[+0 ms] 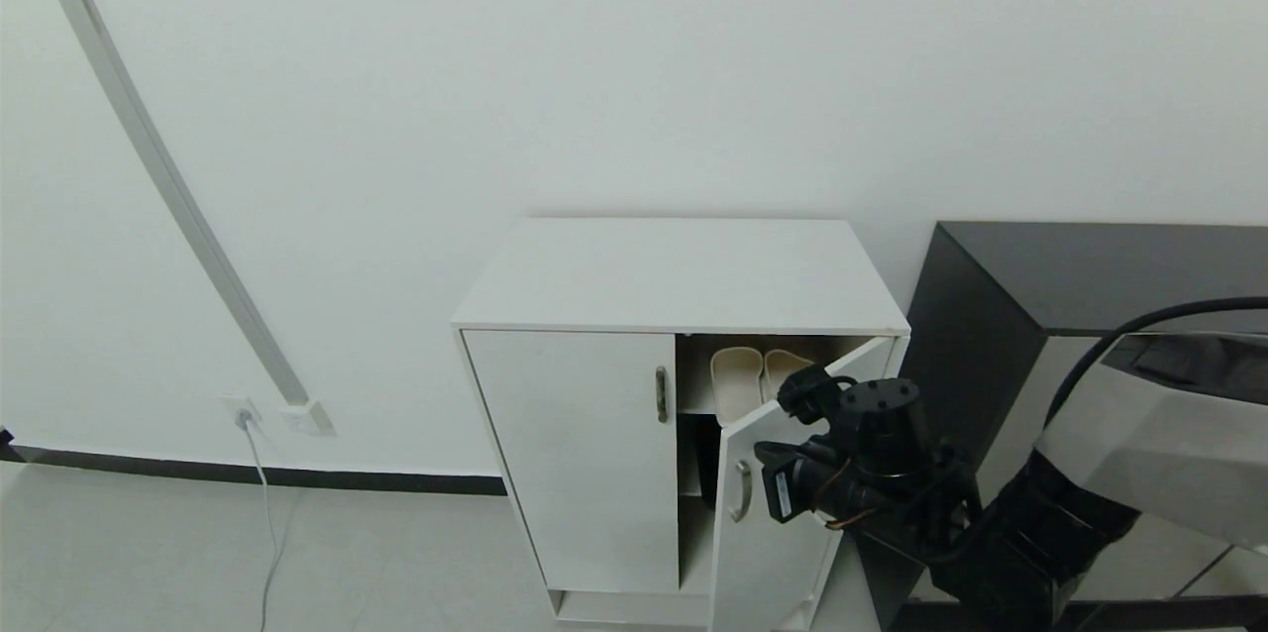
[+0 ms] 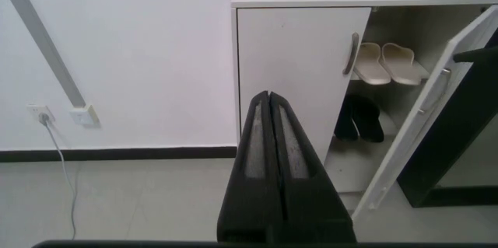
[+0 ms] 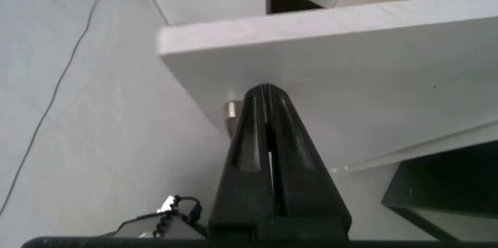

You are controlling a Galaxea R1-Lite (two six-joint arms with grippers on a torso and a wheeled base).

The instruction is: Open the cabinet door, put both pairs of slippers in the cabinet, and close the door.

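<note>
One cabinet (image 1: 674,275) — two doors (image 1: 575,454), two handles (image 1: 661,394) — one beige slipper pair (image 2: 389,63), one black pair (image 2: 362,120) (four slippers).

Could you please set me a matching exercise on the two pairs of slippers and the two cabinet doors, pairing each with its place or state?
Things:
1. beige slippers
2. black slippers
3. left cabinet door
4. right cabinet door

Places or states:
A. shut
B. on the upper shelf
C. standing part open
D. on the lower shelf

Pairs: 1-B; 2-D; 3-A; 4-C
</note>
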